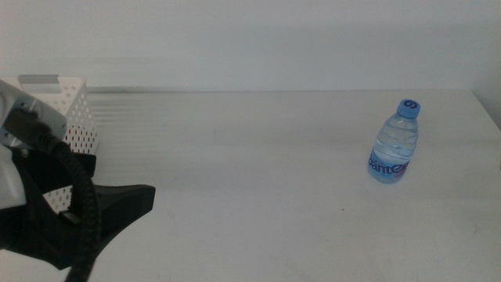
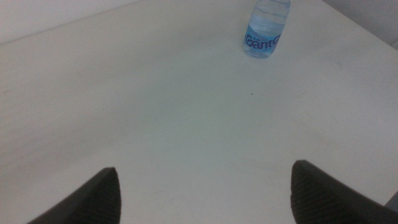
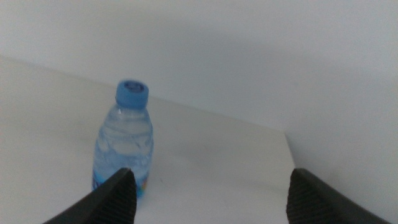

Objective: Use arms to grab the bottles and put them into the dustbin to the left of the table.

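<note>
Dustbin (image 1: 74, 113) far left; bottle (image 1: 394, 145) right, upright.

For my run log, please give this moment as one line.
left gripper: open, empty, near dustbin | right gripper: open, beside water bottle | bottle: upright on table

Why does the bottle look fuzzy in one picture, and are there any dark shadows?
Right wrist view: the water bottle is soft and blurry, close to the open right gripper. Left wrist view: the label is sharper though the cap is cut off, and the open left gripper is hazy. Middle view: flat, bright light on the table, only a faint shadow beside the bottle, and the dustbin looks washed out.
</note>
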Available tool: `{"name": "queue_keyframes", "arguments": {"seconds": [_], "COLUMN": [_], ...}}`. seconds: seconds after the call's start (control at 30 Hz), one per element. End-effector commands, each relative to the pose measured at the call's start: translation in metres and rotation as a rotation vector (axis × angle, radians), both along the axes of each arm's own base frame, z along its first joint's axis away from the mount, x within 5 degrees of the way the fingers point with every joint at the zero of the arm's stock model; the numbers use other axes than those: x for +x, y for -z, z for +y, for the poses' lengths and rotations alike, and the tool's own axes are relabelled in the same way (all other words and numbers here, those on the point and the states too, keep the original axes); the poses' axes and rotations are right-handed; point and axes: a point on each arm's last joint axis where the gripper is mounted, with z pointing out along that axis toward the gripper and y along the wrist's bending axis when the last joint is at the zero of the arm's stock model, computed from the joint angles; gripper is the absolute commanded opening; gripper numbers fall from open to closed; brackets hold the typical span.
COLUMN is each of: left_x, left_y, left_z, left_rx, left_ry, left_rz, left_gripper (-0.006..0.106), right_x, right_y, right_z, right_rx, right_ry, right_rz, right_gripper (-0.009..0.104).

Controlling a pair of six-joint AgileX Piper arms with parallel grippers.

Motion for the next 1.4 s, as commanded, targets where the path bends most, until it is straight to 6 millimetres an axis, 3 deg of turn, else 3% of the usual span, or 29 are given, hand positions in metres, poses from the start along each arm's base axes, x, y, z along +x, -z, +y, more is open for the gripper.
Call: {"name": "queue_keyframes", "arguments": {"seconds": [0.0, 0.2, 0.57, 0.83, 0.93, 1.13, 1.37], "left_x": [0.001, 0.001, 0.001, 0.001, 0.001, 0.001, 0.001], "left_y": [-0.014, -0.014, -0.014, -0.014, -0.014, -0.014, -0.014], "left_z": [-0.001, -0.001, -0.001, -0.001, -0.001, -0.001, -0.001], "left_rx": [-0.073, -0.073, -0.073, -0.073, -0.073, -0.073, -0.073], "left_ry": [-0.017, -0.017, -0.017, -0.017, -0.017, -0.017, -0.017], "left_rz": [-0.059, -0.059, -0.059, -0.059, -0.059, -0.059, -0.059], "left_gripper": [0.090, 0.090, 0.090, 0.090, 0.090, 0.090, 0.090], "right_x": [0.016, 0.043, 0.087, 0.116, 0.132, 0.161, 0.179], "right_y": [-0.018, -0.004, 0.052, 0.085, 0.098, 0.100, 0.095], "right_z": [0.003, 0.011, 0.025, 0.029, 0.028, 0.027, 0.032], "right_rx": [0.030, 0.160, 0.215, 0.317, 0.327, 0.321, 0.303], "right_ry": [-0.035, -0.113, -0.257, -0.309, -0.289, -0.284, -0.340], "right_rz": [-0.153, -0.150, -0.065, -0.126, -0.100, -0.135, -0.142], "right_gripper": [0.063, 0.063, 0.064, 0.093, 0.096, 0.096, 0.096]}}
